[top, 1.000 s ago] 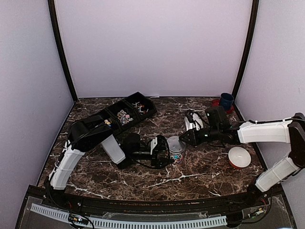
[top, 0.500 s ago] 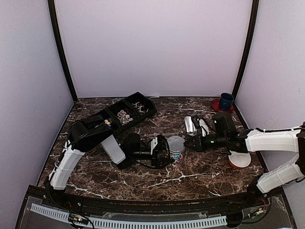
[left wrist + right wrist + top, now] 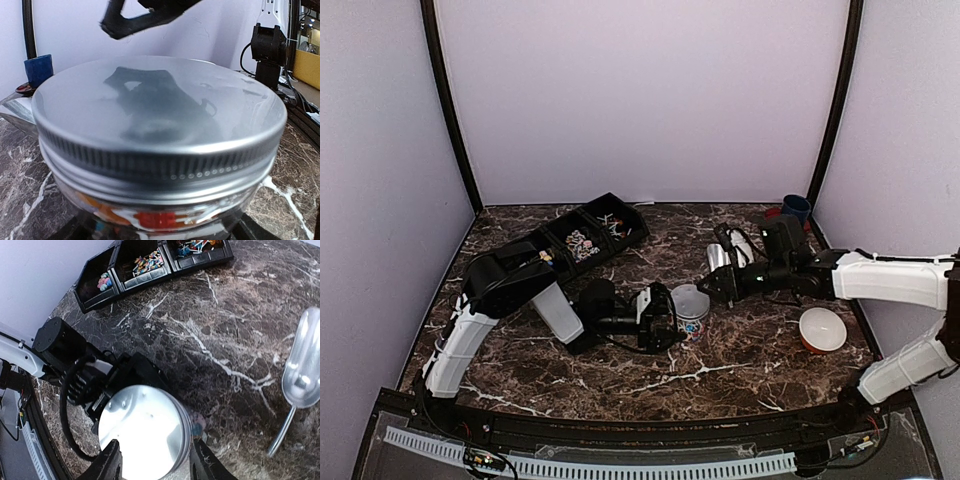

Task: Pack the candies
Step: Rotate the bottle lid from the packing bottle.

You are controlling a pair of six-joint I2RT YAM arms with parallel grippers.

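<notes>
Candies point(image 3: 147, 262) heaped in the three compartments of a black tray point(image 3: 145, 282) at the tabletop's far left corner. More of them, red and orange, visible through the glass of a jar point(image 3: 150, 220) near the tabletop's middle. Jar capped by a silver lid point(image 3: 160, 110) with a ribbed rim.

Left gripper point(image 3: 667, 322) low and level, jaws wide around the jar's base, apparently clamping it. Right gripper point(image 3: 712, 287) reaching in from the right, jaws parted, standing at the lid's right-hand edge and gripping nothing.

Metal scoop point(image 3: 302, 372) lying on the tabletop beyond the jar, towards the right. Bowl point(image 3: 822, 328) near the right edge, well apart from the jar.

Probably late in the task, with lid-tightening in hand, though unclear whether fully screwed down. To do it well:
- Keep the left clamp firm on the glass.
- Centre the right jaws over the lid and close evenly on the ribbed rim.
- Turn about the jar's upright axis.
- Avoid any sideways push, for fear of tipping or dragging the jar.
- If already tight, lift straight up and clear.
</notes>
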